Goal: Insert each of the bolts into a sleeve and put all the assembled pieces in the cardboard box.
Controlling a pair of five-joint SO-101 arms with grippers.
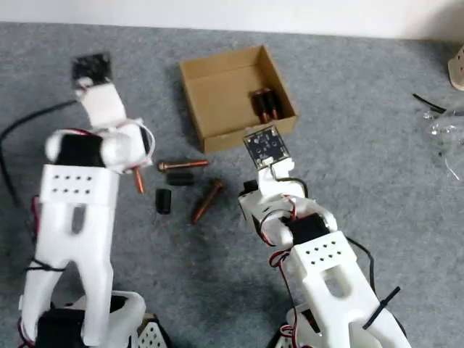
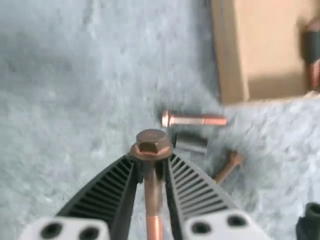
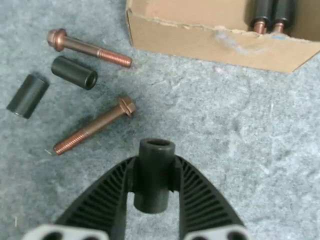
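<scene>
The left arm (image 1: 76, 217) and right arm (image 1: 333, 272) are white plastic shells with rows of small holes, black motors and red wires (image 1: 278, 255). A black cable (image 1: 32, 116) runs off the left arm toward nine o'clock. The left gripper (image 2: 152, 160) and right gripper (image 3: 155, 165) have black ribbed fingers (image 2: 112, 185) on white bases.

You've got fuzzy grey carpet (image 1: 377, 217) covering the whole table, a white wall strip (image 1: 217, 13) at 12 o'clock, and some clear plastic thing (image 1: 444, 127) around 2 o'clock.
</scene>
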